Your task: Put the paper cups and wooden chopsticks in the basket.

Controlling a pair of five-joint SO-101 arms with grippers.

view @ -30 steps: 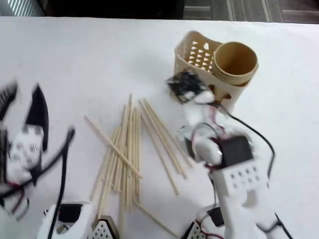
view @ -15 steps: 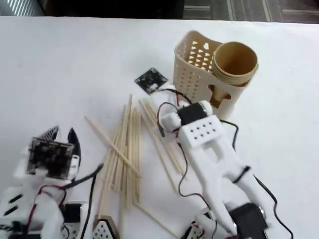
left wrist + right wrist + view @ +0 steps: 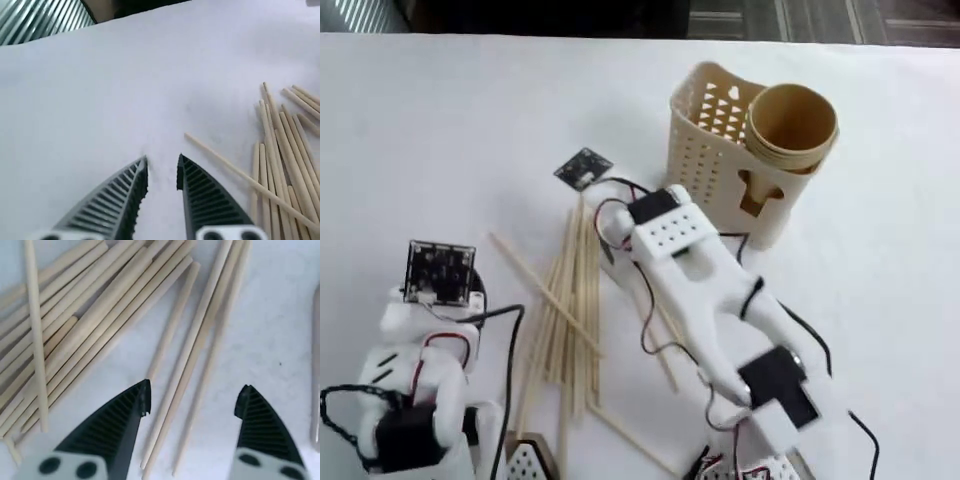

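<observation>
From my station I count one basket in the upper right of the high view, standing upright on the white tabletop. In its right-hand side sits a single stack of paper cups. I make out at least three nested rims, but I cannot tell the exact number. The wooden chopsticks all lie loose on the tabletop at lower centre, well apart from the basket's opening. There are more than a dozen, too overlapped to count exactly. Most run roughly top to bottom in a loose bundle, a few fan out toward the right, and one stray chopstick lies diagonally across the bundle. Two arms are in view. The right gripper hangs just above the sticks with its jaws spread wide and nothing between them, and several chopsticks lie under the gap. The left gripper is over bare tabletop just beside the left edge of the bundle. Its jaws stand slightly apart and hold nothing.
</observation>
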